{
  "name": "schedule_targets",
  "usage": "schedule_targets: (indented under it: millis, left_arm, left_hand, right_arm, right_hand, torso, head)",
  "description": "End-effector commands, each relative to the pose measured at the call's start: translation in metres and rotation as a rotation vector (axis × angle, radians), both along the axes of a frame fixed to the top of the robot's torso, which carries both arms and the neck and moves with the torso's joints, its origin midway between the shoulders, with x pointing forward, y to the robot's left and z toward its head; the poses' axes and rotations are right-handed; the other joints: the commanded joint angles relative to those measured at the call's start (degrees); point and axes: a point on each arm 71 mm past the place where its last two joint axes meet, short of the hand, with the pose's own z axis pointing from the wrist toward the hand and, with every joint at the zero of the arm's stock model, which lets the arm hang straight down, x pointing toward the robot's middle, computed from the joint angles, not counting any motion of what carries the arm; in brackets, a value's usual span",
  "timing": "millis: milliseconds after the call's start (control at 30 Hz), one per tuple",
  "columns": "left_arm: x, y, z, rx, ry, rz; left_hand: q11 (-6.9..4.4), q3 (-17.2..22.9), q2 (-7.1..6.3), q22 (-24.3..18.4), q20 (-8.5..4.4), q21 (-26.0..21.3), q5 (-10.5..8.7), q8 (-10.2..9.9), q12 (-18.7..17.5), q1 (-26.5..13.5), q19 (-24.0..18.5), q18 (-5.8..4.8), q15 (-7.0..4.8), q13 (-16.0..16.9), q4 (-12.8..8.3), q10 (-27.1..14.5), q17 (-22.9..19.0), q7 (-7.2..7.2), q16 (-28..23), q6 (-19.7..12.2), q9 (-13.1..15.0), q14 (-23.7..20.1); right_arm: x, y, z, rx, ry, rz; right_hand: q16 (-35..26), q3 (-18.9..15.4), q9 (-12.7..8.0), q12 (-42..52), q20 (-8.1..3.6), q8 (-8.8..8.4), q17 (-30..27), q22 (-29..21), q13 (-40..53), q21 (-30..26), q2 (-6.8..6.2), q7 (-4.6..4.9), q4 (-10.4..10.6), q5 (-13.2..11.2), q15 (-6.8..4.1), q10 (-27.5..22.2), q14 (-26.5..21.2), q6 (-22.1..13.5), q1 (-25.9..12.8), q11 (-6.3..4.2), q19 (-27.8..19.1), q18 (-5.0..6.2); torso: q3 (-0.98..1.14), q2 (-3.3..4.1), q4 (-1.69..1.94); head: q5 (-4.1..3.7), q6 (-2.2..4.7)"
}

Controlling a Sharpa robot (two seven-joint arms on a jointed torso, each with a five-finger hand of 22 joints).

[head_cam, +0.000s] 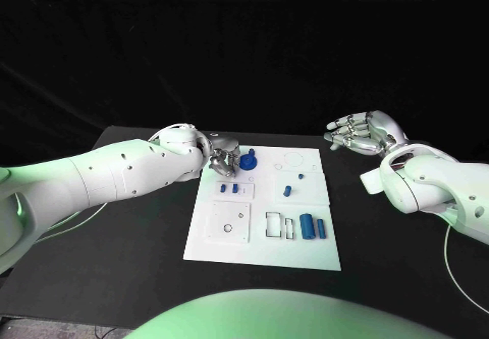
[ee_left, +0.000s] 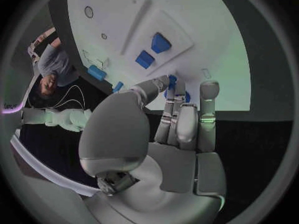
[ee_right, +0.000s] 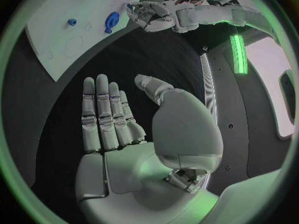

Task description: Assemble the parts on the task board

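Note:
The white task board (head_cam: 263, 244) lies in the middle of the black table. At the board's far left corner my left hand (head_cam: 226, 159) is beside a low round blue part (head_cam: 249, 162). That part shows as blue behind the fingertips (ee_left: 172, 79) of my left hand (ee_left: 177, 119), and beside my left hand (ee_right: 152, 14) as the blue part (ee_right: 112, 21). My right hand (head_cam: 362, 134) hangs empty over bare table to the right of the board, and the fingers of my right hand (ee_right: 112, 119) are side by side.
Two small blue blocks (head_cam: 228, 188) stand in the board's left half, with a short blue piece (head_cam: 288, 190) in the middle. Two blue cylinders (head_cam: 314, 227) lie at the near right beside a rectangular slot (head_cam: 273, 224). A square plate with holes (head_cam: 230, 223) sits at the near left.

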Motion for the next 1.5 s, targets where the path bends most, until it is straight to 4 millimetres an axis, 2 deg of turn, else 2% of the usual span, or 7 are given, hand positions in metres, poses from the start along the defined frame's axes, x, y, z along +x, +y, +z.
schedule_targets:
  millis: [33,833,1000,1100,1500]
  left_arm:
    - [-0.0009,-0.0008,-0.0027,0.015,0.026,-0.004]
    - [-0.0028,-0.0015,-0.0043,0.009,0.054,-0.018]
    - [-0.0024,-0.0014,-0.0037,0.001,0.048,-0.012]
    - [-0.0020,-0.0012,-0.0033,-0.005,0.043,-0.007]
    - [-0.0014,0.0002,-0.0034,-0.006,0.043,0.004]
  left_hand:
    - [0.05,-0.01,-0.23,3.81,0.05,-0.28,-0.36,-0.35,-0.27,-0.18,-0.28,-0.36,0.01,-0.06,-0.27,0.54,0.00,0.17,-0.02,0.18,0.01,0.05]
    - [-0.19,-0.20,0.07,3.75,0.00,-0.60,-0.80,-0.28,-0.46,0.00,-0.73,-0.28,-0.12,0.18,-0.56,1.55,0.04,0.00,0.01,0.97,0.17,-0.02]
    - [0.27,-0.35,-0.38,3.70,0.15,-0.67,-0.99,-2.59,-1.74,-0.56,-1.03,-0.34,0.19,0.25,-0.70,1.10,-0.57,0.71,-0.08,-1.91,-0.68,-0.32]
    - [0.44,-0.67,-0.98,3.54,0.35,-1.08,-1.09,-4.84,-2.90,-1.36,-1.31,-0.27,0.36,0.15,-0.43,0.59,-1.29,0.60,-0.26,-5.53,-1.69,-0.64]
    - [1.05,-1.11,-1.54,3.37,0.71,-1.70,-0.81,-5.49,-4.42,-2.11,-1.69,-0.26,0.83,-0.12,-0.08,-0.56,-2.50,0.78,-0.59,-6.54,-2.13,-1.28]
  right_arm:
    - [-0.0005,0.0013,0.0002,-0.006,-0.006,0.014]
    - [-0.0003,0.0013,0.0002,-0.006,-0.007,0.013]
    - [-0.0002,0.0012,0.0001,-0.007,-0.007,0.012]
    - [-0.0001,0.0012,0.0001,-0.007,-0.007,0.012]
    - [0.0002,0.0013,-0.0001,-0.007,-0.007,0.012]
  right_hand:
    - [-0.20,0.09,-0.09,-0.39,0.25,0.29,0.09,-0.07,-0.07,-0.35,0.45,0.05,-0.35,0.19,0.01,0.37,0.38,-0.28,0.08,-0.03,0.21,0.69]
    - [-0.40,0.15,-0.11,-0.46,0.24,0.30,0.19,-0.25,-0.19,-0.38,0.51,0.05,-0.48,0.18,0.00,0.41,0.46,-0.30,0.09,-0.03,0.27,0.69]
    - [-0.40,0.15,-0.11,-0.46,0.24,0.30,0.19,-0.25,-0.19,-0.38,0.51,0.05,-0.48,0.18,0.00,0.41,0.46,-0.30,0.09,-0.03,0.27,0.69]
    - [-0.40,0.15,-0.11,-0.46,0.24,0.30,0.19,-0.25,-0.19,-0.38,0.51,0.05,-0.48,0.18,0.00,0.41,0.46,-0.30,0.09,-0.03,0.27,0.69]
    - [-0.40,0.15,-0.11,-0.46,0.24,0.30,0.19,-0.25,-0.19,-0.38,0.51,0.05,-0.48,0.18,0.00,0.41,0.46,-0.30,0.09,-0.03,0.27,0.69]
  torso:
    - [-0.01,-0.03,0.00]
    - [0.01,-0.05,0.05]
    - [0.02,-0.01,0.02]
    - [0.04,-0.01,0.01]
    - [0.07,-0.08,0.01]
  head:
    - [-0.08,0.00]
    - [0.01,0.00]
    - [-0.01,0.00]
    - [0.01,0.00]
    - [-0.02,0.00]
